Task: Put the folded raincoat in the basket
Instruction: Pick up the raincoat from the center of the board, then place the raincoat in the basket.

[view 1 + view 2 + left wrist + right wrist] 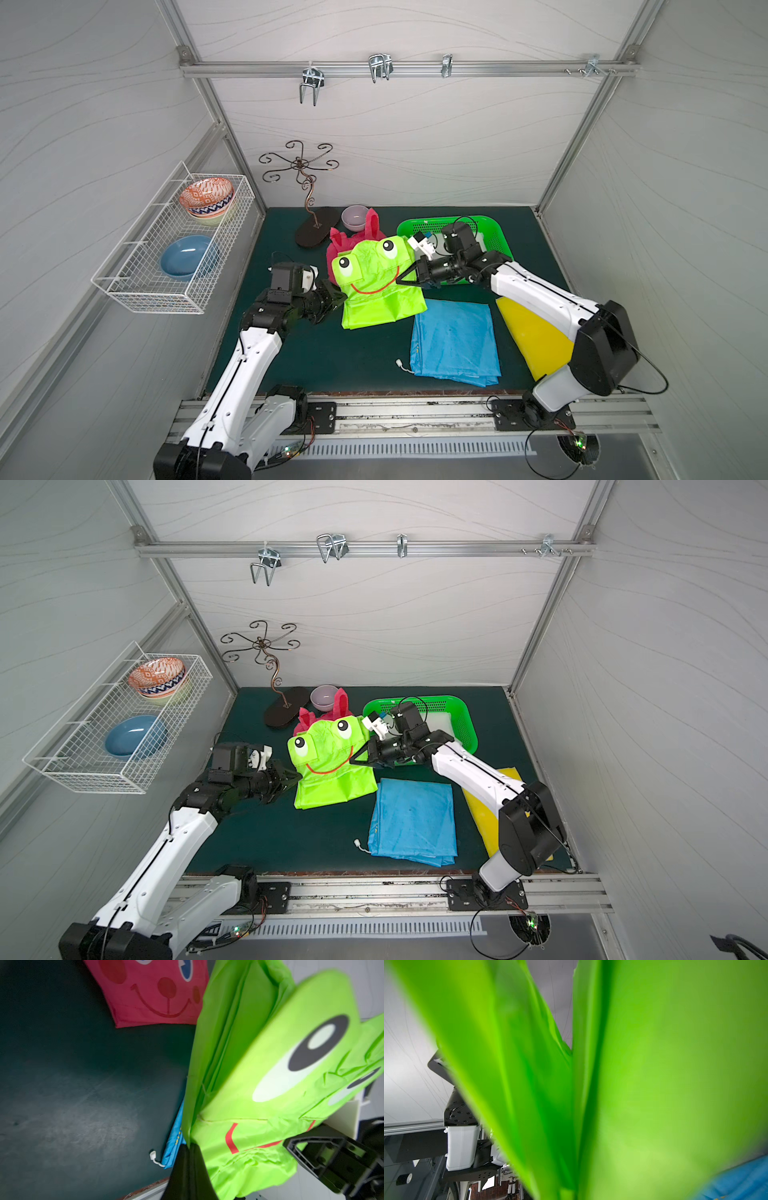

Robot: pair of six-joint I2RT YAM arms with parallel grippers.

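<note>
Both arms have the raincoat (374,291) strung between them. The left gripper (337,298) is pinched tight on one side edge. The right gripper (402,281) is closed on the opposite edge, beside the frog's mouth. The raincoat spans the gap between the two pairs of jaws, and its lower hem hangs clear of the mat (332,365), just beside the blue cloth (455,340). The basket (498,241) sits directly behind the right jaws, under that arm's wrist. The raincoat is not in it yet.

To my eye the step in hand is the carry. Doing it well means keeping both grips up together so the hem stays clear of the mat and the folds hold. The right jaws should then draw back over the basket rim while the left follow. The gap between the jaws should be kept steady, so the cloth neither sags open nor pulls free. The fabric looks thin and slick, so a pinch could slip.

The left wrist view shows its dark fingers (180,1167) nipping a bunched edge, with the stacked layers of the fold above them. Beyond the jaws lies a pink coat (149,993) with a smiling face, which in both top views is mostly hidden behind the raincoat. The right wrist view is nearly all blurred green narrowing toward its jaws, and its own fingers are out of sight. Only the top views show the basket.
</note>
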